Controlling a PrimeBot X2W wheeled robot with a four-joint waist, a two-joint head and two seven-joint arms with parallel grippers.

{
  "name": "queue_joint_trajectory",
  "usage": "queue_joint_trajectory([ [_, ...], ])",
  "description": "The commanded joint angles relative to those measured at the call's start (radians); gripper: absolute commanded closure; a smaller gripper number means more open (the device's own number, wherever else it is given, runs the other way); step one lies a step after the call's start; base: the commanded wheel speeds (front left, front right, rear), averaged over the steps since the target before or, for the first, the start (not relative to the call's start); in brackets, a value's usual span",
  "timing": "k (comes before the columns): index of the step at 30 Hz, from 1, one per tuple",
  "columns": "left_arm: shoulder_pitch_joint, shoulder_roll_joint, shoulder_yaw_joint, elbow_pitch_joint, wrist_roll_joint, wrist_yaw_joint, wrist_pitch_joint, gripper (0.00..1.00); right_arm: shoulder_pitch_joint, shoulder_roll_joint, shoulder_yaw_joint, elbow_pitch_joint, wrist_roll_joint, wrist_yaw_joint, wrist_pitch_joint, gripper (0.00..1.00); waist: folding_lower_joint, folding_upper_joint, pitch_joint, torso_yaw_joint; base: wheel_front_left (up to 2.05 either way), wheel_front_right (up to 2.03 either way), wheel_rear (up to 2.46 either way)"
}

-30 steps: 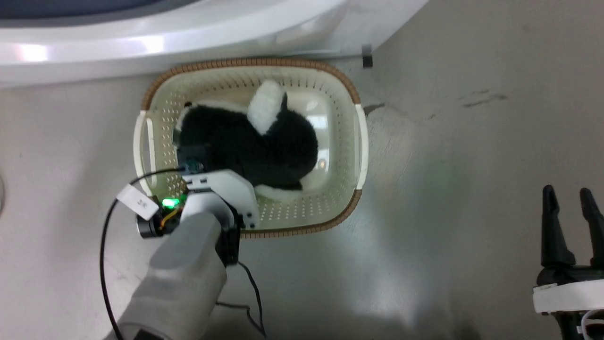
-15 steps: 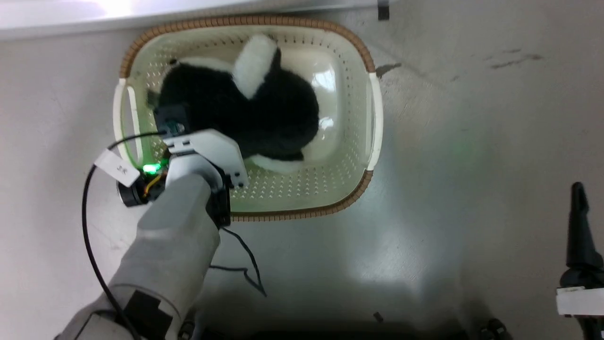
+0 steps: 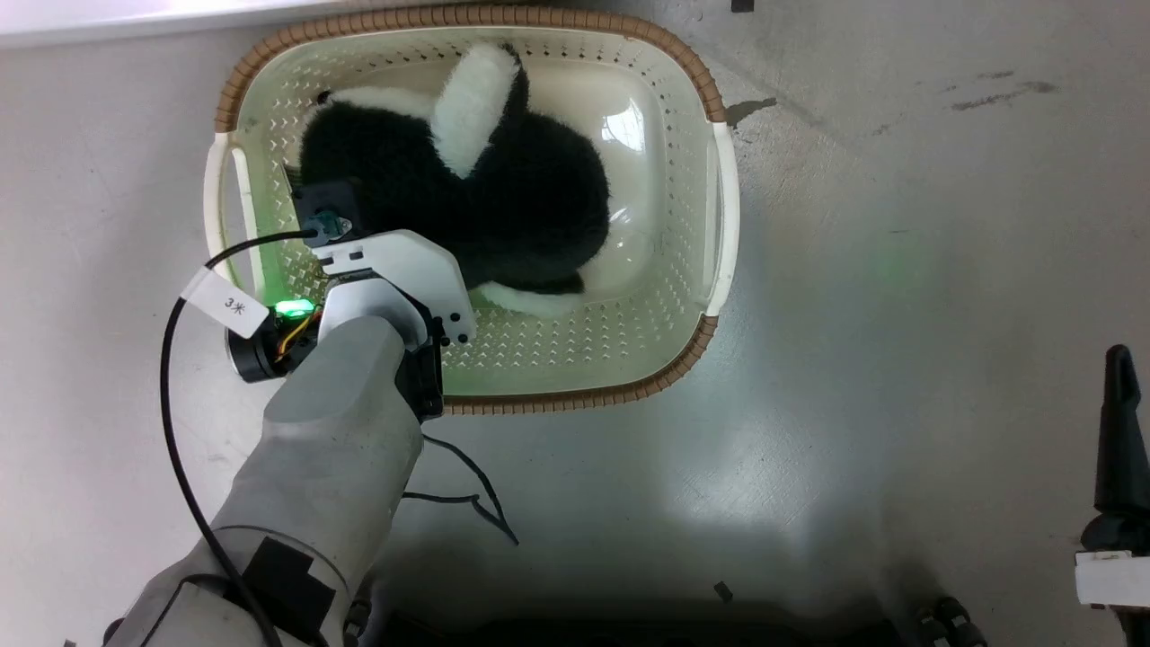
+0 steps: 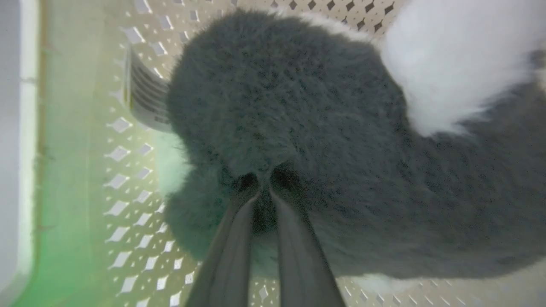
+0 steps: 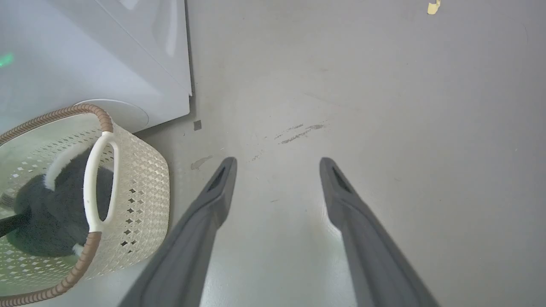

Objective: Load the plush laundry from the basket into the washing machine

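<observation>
left gripper (image 4: 264,183): pinching the plush laundry (image 4: 341,140) lying in the basket (image 3: 629,337)
right gripper (image 5: 275,164): hanging with fingers spread

white cable tag (image 3: 230,304), reads "3米"

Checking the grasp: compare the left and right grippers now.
The left gripper is pinched nearly shut, tips buried in the plush laundry; the right gripper is spread wide, holding nothing. The left reaches into the basket; the right hangs over bare floor. Both have long dark fingers.
</observation>
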Motion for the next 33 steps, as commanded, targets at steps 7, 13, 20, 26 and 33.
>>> queue_joint_trajectory([
  [7, 0.004, -0.005, -0.002, 0.014, -0.038, -0.039, 0.031, 1.00, 0.010, -0.002, -0.009, -0.011, 0.008, -0.001, 0.007, 0.00, 0.0000, -0.0001, 0.004, 0.003, 0.00, 0.00, 0.00],
  [13, 0.003, -0.006, -0.007, 0.006, -0.069, -0.056, 0.074, 1.00, 0.001, -0.001, 0.002, -0.003, 0.008, -0.001, 0.008, 0.00, 0.0000, -0.0001, -0.006, 0.003, 0.00, 0.00, 0.00],
  [20, 0.022, -0.006, -0.023, -0.005, -0.097, -0.075, 0.084, 1.00, -0.033, -0.006, 0.045, 0.037, 0.012, -0.001, -0.001, 0.00, 0.0000, -0.0001, -0.070, 0.006, 0.00, 0.00, 0.00],
  [26, 0.060, -0.006, -0.033, 0.010, -0.103, -0.104, 0.084, 1.00, -0.066, -0.005, 0.088, 0.086, 0.012, -0.001, -0.010, 0.00, 0.0000, -0.0001, -0.167, 0.010, 0.00, 0.00, 0.00],
  [33, 0.092, -0.005, -0.036, 0.018, -0.119, -0.146, 0.104, 1.00, -0.081, 0.003, 0.123, 0.146, 0.006, -0.001, -0.016, 0.00, 0.0000, -0.0001, -0.274, 0.017, 0.00, 0.00, 0.00],
])
